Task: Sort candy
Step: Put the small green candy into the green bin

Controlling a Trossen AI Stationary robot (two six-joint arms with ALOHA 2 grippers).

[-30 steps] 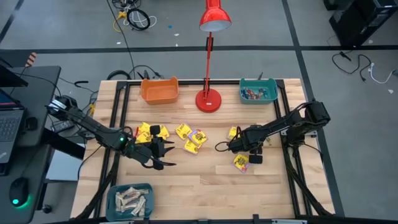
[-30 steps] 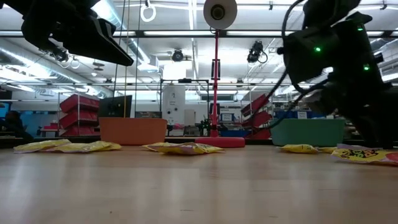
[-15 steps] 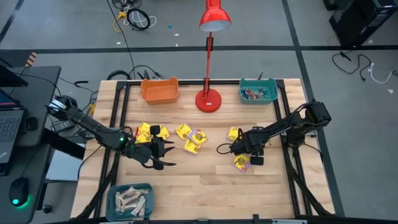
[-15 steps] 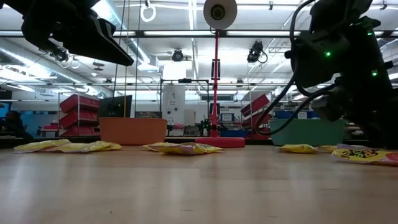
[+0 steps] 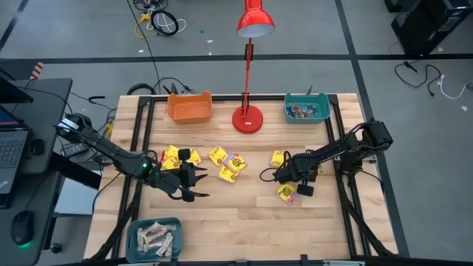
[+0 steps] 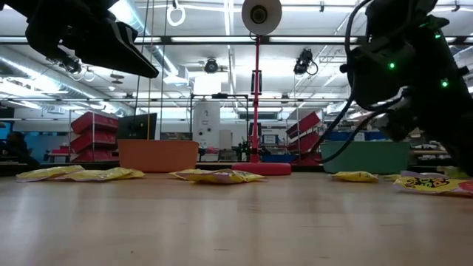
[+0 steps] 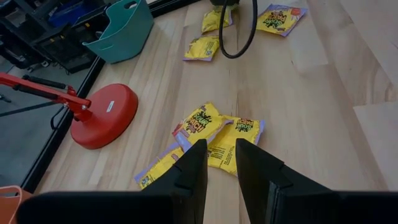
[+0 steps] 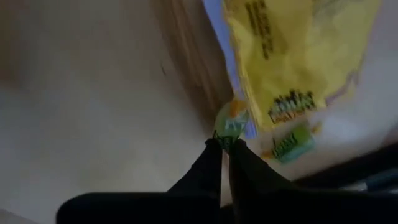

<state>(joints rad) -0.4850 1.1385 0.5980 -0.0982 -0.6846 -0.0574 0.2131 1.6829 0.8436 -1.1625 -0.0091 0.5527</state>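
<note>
Nearest the front edge of the desk (image 5: 244,222) sits a teal bin (image 5: 154,239) holding pale bars. Up from there, the left gripper (image 5: 194,182) hovers above bare wood with a narrow gap between its fingers, holding nothing. Across the desk, the right gripper (image 8: 224,144) is down low, fingers pinched on a small green piece of candy (image 8: 231,122) beside a yellow packet (image 8: 298,56). More yellow packets (image 5: 228,165) lie mid-desk. At the back stand the orange bin (image 5: 189,108), red lamp (image 5: 249,111) and a second teal bin (image 5: 307,109).

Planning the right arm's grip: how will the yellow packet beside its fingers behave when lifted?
The yellow packet lies flat and thin, so it is probably light and floppy. Its printed wrapper looks smooth, so it may slide on the wooden table rather than roll.
</note>
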